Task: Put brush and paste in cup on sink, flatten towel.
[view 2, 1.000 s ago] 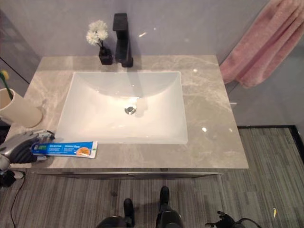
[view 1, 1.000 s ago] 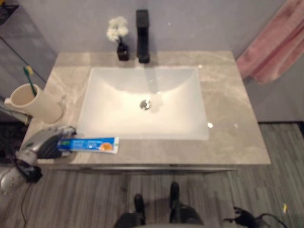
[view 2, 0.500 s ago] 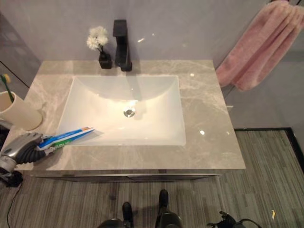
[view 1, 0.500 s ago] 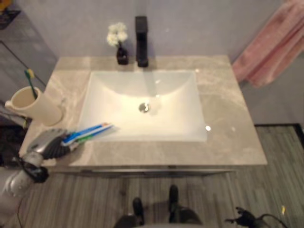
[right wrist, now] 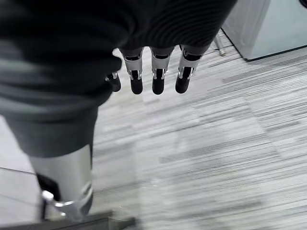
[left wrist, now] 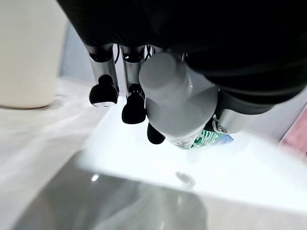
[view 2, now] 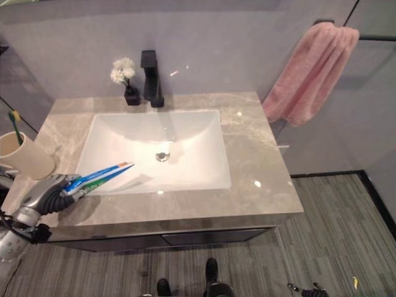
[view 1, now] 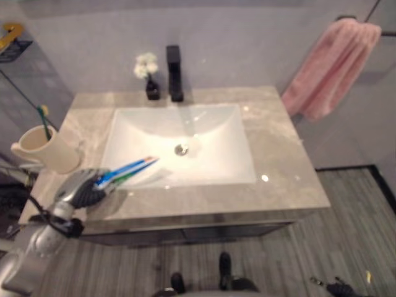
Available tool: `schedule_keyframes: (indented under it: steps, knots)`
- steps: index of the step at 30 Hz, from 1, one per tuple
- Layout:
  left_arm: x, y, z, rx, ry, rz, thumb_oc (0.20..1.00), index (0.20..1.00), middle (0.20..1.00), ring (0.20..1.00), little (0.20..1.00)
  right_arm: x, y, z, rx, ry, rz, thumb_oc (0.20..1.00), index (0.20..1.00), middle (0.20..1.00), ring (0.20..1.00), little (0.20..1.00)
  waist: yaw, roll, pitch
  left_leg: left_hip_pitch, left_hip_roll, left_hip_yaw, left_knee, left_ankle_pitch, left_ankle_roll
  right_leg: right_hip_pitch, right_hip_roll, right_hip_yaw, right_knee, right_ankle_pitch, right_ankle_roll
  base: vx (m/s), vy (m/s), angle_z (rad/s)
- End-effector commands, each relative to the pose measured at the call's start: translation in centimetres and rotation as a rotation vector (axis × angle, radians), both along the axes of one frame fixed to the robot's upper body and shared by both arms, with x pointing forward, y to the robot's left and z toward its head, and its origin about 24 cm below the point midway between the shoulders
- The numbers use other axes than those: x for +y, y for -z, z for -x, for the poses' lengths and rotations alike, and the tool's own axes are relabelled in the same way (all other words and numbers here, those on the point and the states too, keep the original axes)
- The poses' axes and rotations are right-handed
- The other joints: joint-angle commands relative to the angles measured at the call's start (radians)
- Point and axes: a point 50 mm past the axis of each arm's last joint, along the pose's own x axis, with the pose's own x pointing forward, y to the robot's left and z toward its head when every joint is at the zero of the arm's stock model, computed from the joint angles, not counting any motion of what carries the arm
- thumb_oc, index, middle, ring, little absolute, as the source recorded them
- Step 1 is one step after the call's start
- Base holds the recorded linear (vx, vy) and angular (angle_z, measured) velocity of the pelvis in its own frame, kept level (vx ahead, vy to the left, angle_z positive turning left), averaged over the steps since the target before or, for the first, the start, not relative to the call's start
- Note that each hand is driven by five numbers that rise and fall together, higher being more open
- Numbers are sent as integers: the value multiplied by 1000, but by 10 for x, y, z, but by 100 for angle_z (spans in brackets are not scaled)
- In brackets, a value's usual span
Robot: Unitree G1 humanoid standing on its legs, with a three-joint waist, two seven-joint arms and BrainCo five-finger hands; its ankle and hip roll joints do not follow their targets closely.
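The toothpaste tube [view 2: 99, 174] is gripped by the left hand [view 2: 48, 192], whose fingers are curled round its near end; the tube is held above the front left corner of the grey marble surface [view 2: 253, 158], slanting up toward the white basin [view 2: 185, 133]. A cream cup [view 2: 23, 158] is seen at the surface's left edge, with a toothbrush [view 2: 15, 117] standing in it. A pink towel [view 2: 309, 71] is hung bunched on a rail at the upper right. The right hand [right wrist: 153, 72] is seen over the striped floor [right wrist: 216, 158], fingers relaxed and grasping nothing.
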Motion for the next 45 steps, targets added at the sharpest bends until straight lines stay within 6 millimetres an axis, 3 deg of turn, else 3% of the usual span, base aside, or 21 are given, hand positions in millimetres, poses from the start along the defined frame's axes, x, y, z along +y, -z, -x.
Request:
schedule_keyframes:
  steps: [1, 3, 4, 5, 8, 9, 10, 12, 14, 18, 19, 21, 24, 25, 26, 30, 32, 33, 35, 38, 45]
  knots:
    - [-6, -42, -17, -324, -5, 59, 200, 200, 200, 200, 200, -22, -33, -31, -220, 61, 121, 1000, 1000, 1000, 1000, 1000, -23, -4, -14, -34, 29, -56, 13, -76, 29, 85, -60, -19, 7, -83, 84, 39, -16, -9]
    - [-11, -45, -22, -383, -11, 87, 200, 200, 200, 200, 200, -26, -49, -42, -312, 62, 162, 1000, 1000, 1000, 1000, 1000, -34, -5, -21, -25, 32, -49, 13, -80, 31, 92, -58, -15, 7, -87, 82, 46, -18, -8]
    - [-12, -52, -24, -456, -29, 86, 200, 200, 200, 200, 200, -28, -78, -61, -450, 16, 239, 1000, 1000, 1000, 1000, 1000, -48, -5, -29, -14, 33, -42, 13, -86, 32, 98, -57, -8, 7, -89, 79, 30, -7, -11]
    - [-13, -52, -24, -457, -27, 87, 200, 200, 200, 200, 200, -29, -79, -60, -448, 19, 243, 1000, 1000, 1000, 1000, 1000, -45, -4, -27, -12, 33, -42, 13, -86, 32, 100, -57, -8, 7, -89, 79, 36, -11, -15]
    - [-18, -64, -28, -559, -31, 96, 200, 200, 200, 200, 200, -31, -114, -76, -620, 11, 319, 1000, 1000, 1000, 1000, 1000, -58, -2, -37, 0, 34, -33, 13, -94, 35, 107, -54, 3, 7, -94, 74, 28, -11, -15]
    - [-18, -73, -29, -624, -42, 103, 200, 200, 200, 200, 200, -26, -143, -90, -756, -35, 371, 1000, 1000, 1000, 1000, 1000, -65, -2, -45, 7, 36, -28, 13, -97, 36, 111, -52, 8, 7, -97, 71, 21, -17, -9]
    - [-18, -73, -30, -626, -42, 104, 200, 200, 200, 200, 200, -26, -143, -89, -758, -35, 373, 1000, 1000, 1000, 1000, 1000, -64, -1, -43, 7, 36, -28, 13, -97, 36, 112, -52, 8, 7, -97, 71, 20, -22, -12]
    - [-17, -86, -29, -693, -50, 83, 200, 200, 200, 200, 200, -20, -182, -101, -902, -102, 467, 1000, 1000, 1000, 1000, 1000, -68, 0, -53, 16, 38, -25, 13, -101, 36, 120, -49, 14, 7, -102, 68, 21, -29, -10]
    - [-18, -91, -29, -720, -44, 68, 200, 200, 200, 200, 200, -18, -193, -104, -949, -110, 498, 1000, 1000, 1000, 1000, 1000, -68, 2, -55, 19, 39, -25, 13, -102, 36, 122, -48, 14, 7, -104, 67, 0, 0, 0]
    - [-25, -111, -28, -822, -3, 64, 200, 200, 200, 200, 200, 12, -251, -126, -1254, -212, 552, 1000, 1000, 1000, 1000, 1000, -61, 7, -72, 25, 42, -28, 13, -103, 35, 133, -46, 11, 7, -112, 60, 3, -25, 1]
    - [-25, -111, -28, -825, -4, 63, 200, 200, 200, 200, 200, 13, -251, -126, -1257, -211, 552, 1000, 1000, 1000, 1000, 1000, -62, 6, -69, 25, 42, -29, 13, -104, 35, 133, -46, 11, 7, -112, 60, 1, -33, -4]
    - [-33, -117, -32, -868, 20, 102, 200, 200, 200, 200, 200, 41, -268, -146, -1451, -234, 422, 1000, 1000, 1000, 1000, 1000, -47, 11, -79, 28, 42, -33, 13, -104, 36, 140, -46, 6, 7, -115, 57, 0, 0, 0]
    - [-39, -122, -37, -892, 49, 123, 200, 200, 200, 200, 200, 63, -271, -162, -1567, -244, 219, 1000, 1000, 1000, 1000, 1000, -41, 8, -74, 34, 41, -37, 13, -104, 35, 149, -46, 2, 7, -119, 54, -5, -13, 5]
    - [-46, -125, -40, -903, 79, 141, 200, 200, 200, 200, 200, 87, -270, -175, -1652, -267, -48, 1000, 1000, 1000, 1000, 1000, -30, 9, -77, 40, 42, -38, 13, -107, 33, 158, -46, -3, 7, -124, 52, -22, -20, 8]
    - [-45, -126, -40, -905, 78, 139, 200, 200, 200, 200, 200, 87, -270, -175, -1654, -268, -54, 1000, 1000, 1000, 1000, 1000, -31, 8, -75, 39, 41, -38, 13, -104, 33, 157, -46, -3, 7, -122, 51, 0, 0, 0]
    - [-61, -133, -50, -915, 139, 177, 200, 200, 200, 200, 200, 159, -279, -203, -1744, -401, -663, 1000, 1000, 1000, 1000, 1000, 1, 2, -74, 47, 41, -42, 13, -99, 30, 172, -50, -15, 7, -125, 41, -15, -25, 6]
    - [-63, -137, -51, -925, 150, 177, 200, 200, 200, 200, 200, 167, -285, -205, -1760, -420, -707, 1000, 1000, 1000, 1000, 1000, 6, 1, -70, 47, 41, -43, 13, -98, 30, 175, -51, -19, 7, -125, 40, -9, -22, 9]
    - [-69, -140, -51, -939, 177, 185, 200, 200, 200, 200, 200, 185, -293, -208, -1780, -465, -807, 1000, 1000, 1000, 1000, 1000, 17, 2, -72, 47, 40, -47, 13, -97, 29, 178, -52, -25, 7, -125, 37, 0, -16, 14]
    - [-70, -142, -51, -948, 187, 188, 200, 200, 200, 200, 200, 194, -296, -210, -1789, -474, -861, 1000, 1000, 1000, 1000, 1000, 19, 2, -70, 47, 40, -48, 13, -96, 29, 179, -53, -28, 7, -125, 36, 8, -7, 9]
    - [-80, -148, -51, -977, 227, 201, 200, 200, 200, 200, 200, 227, -305, -212, -1776, -534, -1082, 1000, 1000, 1000, 1000, 1000, 36, 1, -67, 45, 38, -55, 13, -91, 28, 182, -55, -37, 7, -125, 33, 16, -8, 6]
    - [-85, -154, -47, -995, 281, 173, 200, 200, 200, 200, 200, 255, -333, -209, -1819, -724, -1228, 1000, 1000, 1000, 1000, 1000, 57, -1, -62, 24, 35, -71, 13, -81, 25, 172, -58, -53, 7, -122, 32, 26, -9, 10]
